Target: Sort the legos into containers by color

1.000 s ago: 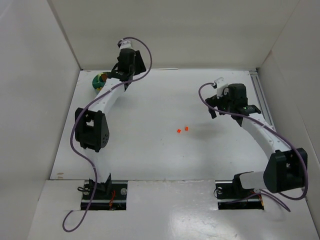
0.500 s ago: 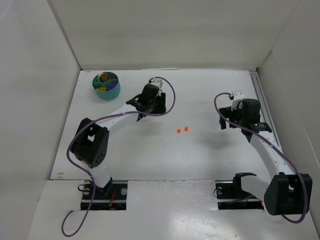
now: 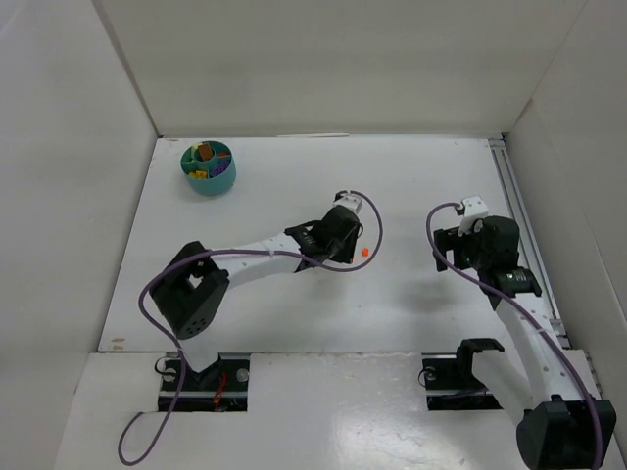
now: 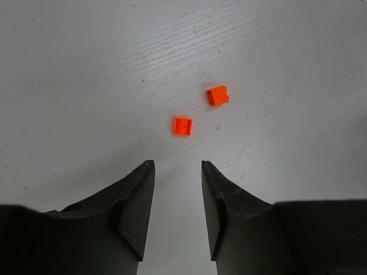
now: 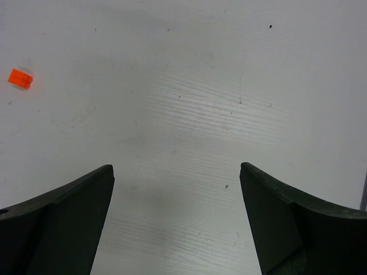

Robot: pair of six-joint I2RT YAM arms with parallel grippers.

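Note:
Two bright red-orange legos lie on the white table: a flat square one (image 4: 183,125) and a brick (image 4: 218,95) just beyond it. My left gripper (image 4: 178,166) is open and empty, its tips just short of the square lego. In the top view the left gripper (image 3: 343,249) covers one lego, and the other (image 3: 365,252) shows at its right. The right wrist view shows one red-orange lego (image 5: 20,78) far to the left. My right gripper (image 5: 176,166) is wide open and empty over bare table (image 3: 468,257). The teal tub (image 3: 223,183) holds several sorted legos.
White walls enclose the table on the left, back and right. A metal rail (image 3: 514,211) runs along the right edge. The left arm's purple cable (image 3: 245,257) loops above the table middle.
My left arm has swung from the tub at the back left to the table middle, over the two red-orange legos. My right gripper has drawn back toward the near right.

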